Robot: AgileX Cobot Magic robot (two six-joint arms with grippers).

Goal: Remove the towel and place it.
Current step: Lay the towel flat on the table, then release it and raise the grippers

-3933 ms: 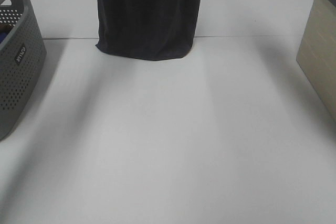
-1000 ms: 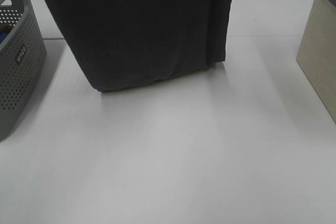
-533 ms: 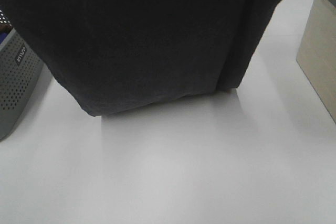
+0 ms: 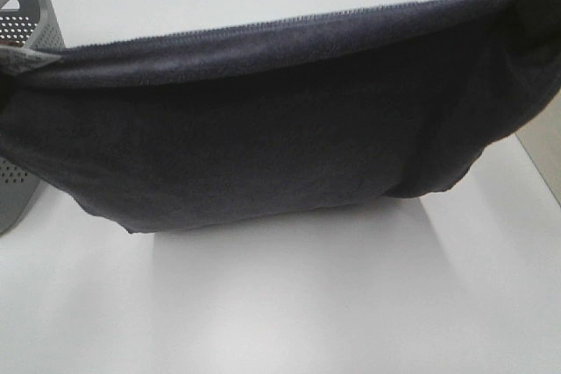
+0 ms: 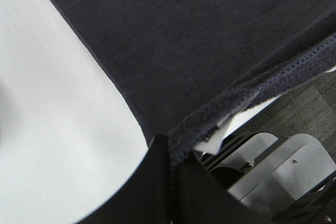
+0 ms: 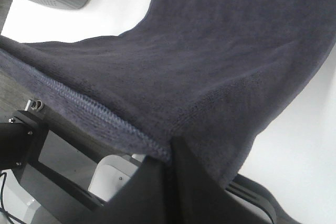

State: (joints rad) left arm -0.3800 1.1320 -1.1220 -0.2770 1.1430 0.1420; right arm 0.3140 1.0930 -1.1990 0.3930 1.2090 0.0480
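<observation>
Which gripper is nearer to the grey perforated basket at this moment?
Left. The left gripper pinches one towel corner just beside the grey basket; the right gripper holds the opposite corner, at the far side of the table from it.

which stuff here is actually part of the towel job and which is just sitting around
Part of the job:
towel, stretched between the two grippers
left gripper, shut on its edge
right gripper, shut on its edge

Just sitting around:
grey basket
beige bin
</observation>
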